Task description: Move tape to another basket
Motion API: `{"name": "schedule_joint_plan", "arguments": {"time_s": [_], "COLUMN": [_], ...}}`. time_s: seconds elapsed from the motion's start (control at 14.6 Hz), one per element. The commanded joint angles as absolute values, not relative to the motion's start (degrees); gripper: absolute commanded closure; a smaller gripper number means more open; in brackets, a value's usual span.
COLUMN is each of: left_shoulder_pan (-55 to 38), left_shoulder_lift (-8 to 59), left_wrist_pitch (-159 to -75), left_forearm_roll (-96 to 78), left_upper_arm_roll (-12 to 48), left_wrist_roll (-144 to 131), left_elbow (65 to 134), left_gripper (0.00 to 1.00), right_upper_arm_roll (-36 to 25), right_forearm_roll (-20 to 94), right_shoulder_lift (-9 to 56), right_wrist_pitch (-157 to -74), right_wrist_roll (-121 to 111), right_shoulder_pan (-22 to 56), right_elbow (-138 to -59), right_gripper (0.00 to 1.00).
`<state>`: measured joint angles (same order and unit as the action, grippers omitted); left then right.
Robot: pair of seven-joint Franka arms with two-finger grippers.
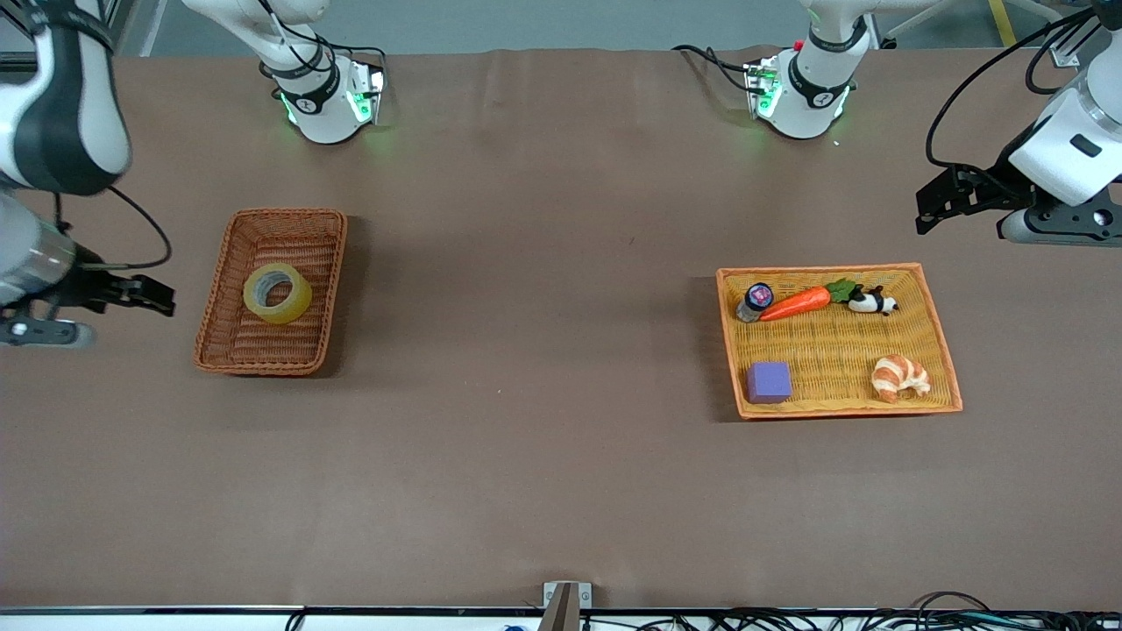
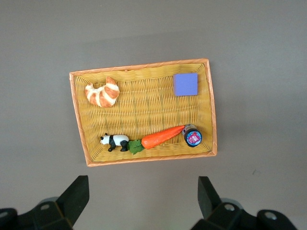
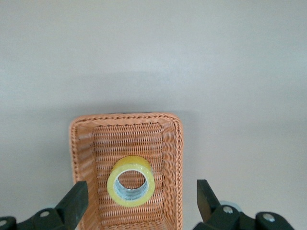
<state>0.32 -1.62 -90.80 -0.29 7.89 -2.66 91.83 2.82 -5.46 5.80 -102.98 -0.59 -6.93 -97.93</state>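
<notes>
A brown table (image 1: 543, 456) is seen from above, with two robot bases along its upper edge. Toward the right arm's end, a narrow reddish-brown wicker basket (image 1: 230, 346) is set on the table. The roll of yellowish tape (image 1: 277, 293) is lying flat inside this basket, near its middle, with its round hole facing up. Toward the left arm's end, well apart from it, a wider orange-yellow woven tray basket (image 1: 945, 350) is placed. In the tray, a small jar with a dark lid (image 1: 755, 301), a toy carrot (image 1: 796, 303) and a toy panda (image 1: 873, 302) are lined up along the edge farther from the front camera; the jar touches the carrot's tip. A purple block (image 1: 769, 382) and a toy croissant (image 1: 900, 378) are laid along the nearer edge.

The right gripper (image 1: 162, 296) is held in the air beside the reddish-brown basket, off its outer edge; its jaws are spread wide and nothing is grasped. The left gripper (image 1: 931, 204) is held above the table near the tray's outer corner, likewise spread wide and holding nothing.
</notes>
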Motion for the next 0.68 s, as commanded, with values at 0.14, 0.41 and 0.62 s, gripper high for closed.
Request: {"name": "schedule_joint_plan", "arguments": {"time_s": [0.14, 0.41, 0.62], "left_shoulder_pan": [0.7, 1.1, 1.1], "left_shoulder_lift": [-1.1, -1.1, -1.1], "left_wrist_pitch": [-89.7, -89.7, -89.7], "left_forearm_roll": [-0.2, -0.4, -0.4], "left_upper_arm_roll": [8.3, 8.1, 8.1], "left_wrist_roll": [-2.6, -2.2, -2.2], "left_elbow": [90.8, 90.8, 90.7], "left_gripper": [0.00, 0.00, 0.00], "right_upper_arm_roll": [3.2, 2.8, 2.3], "right_forearm_roll": [-4.4, 1.2, 1.7], "right_shoulder_lift": [6.1, 0.6, -0.4], "right_wrist_pitch": [-89.9, -87.4, -87.7], "right_wrist_roll": [0.8, 3.3, 3.3], "right_shoulder_pan": [-6.5, -6.5, -6.5], "right_elbow": [-84.3, -85.7, -87.8], "right_gripper": [0.00, 0.00, 0.00]}}
